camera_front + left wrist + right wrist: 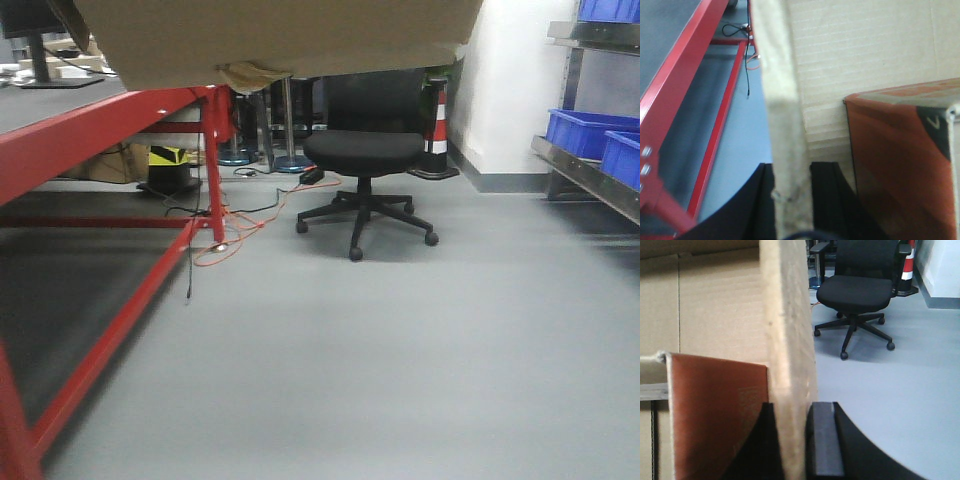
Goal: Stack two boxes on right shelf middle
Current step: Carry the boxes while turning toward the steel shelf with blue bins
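Note:
A large brown cardboard box hangs across the top of the front view, held up off the floor. My left gripper is shut on the box's left wall, one finger on each side. My right gripper is shut on the box's right wall the same way. Inside the cardboard box lies a red-orange box, seen in the left wrist view and in the right wrist view. The shelf stands at the right edge.
A red-framed table runs along the left. A black office chair stands ahead in the middle, with a striped cone behind it. Blue bins sit on the metal shelf. Cables lie on the grey floor.

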You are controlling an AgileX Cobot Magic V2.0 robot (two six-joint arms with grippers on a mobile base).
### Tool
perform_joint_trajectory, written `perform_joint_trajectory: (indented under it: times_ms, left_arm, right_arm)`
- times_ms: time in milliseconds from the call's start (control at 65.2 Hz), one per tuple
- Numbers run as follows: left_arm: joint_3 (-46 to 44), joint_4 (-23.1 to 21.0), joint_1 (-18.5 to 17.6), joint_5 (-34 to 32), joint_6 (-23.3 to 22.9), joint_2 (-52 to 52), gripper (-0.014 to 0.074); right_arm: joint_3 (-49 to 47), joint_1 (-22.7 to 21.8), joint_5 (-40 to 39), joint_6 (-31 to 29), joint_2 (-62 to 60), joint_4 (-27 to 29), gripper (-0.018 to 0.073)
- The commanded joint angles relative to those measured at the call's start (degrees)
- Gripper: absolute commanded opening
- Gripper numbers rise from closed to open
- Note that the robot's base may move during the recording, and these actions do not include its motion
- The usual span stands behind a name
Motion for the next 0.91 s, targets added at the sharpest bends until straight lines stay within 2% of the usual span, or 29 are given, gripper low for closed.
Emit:
perform_joint_trajectory:
  times_ms: [0,890]
  left_arm:
    - [-0.54,-0.32,0.05,-1.88,0.61,-0.82,-0.0111]
    - [-0.54,-0.22,0.05,-1.98,0.61,-0.82,-0.0111]
  right_arm:
    - [-0.88,0.04,-6.12,0.41,-0.91,-0.16,-0.0151]
    - [-0.88,0.04,-7.67,0.41,-0.91,-0.16,-0.0151]
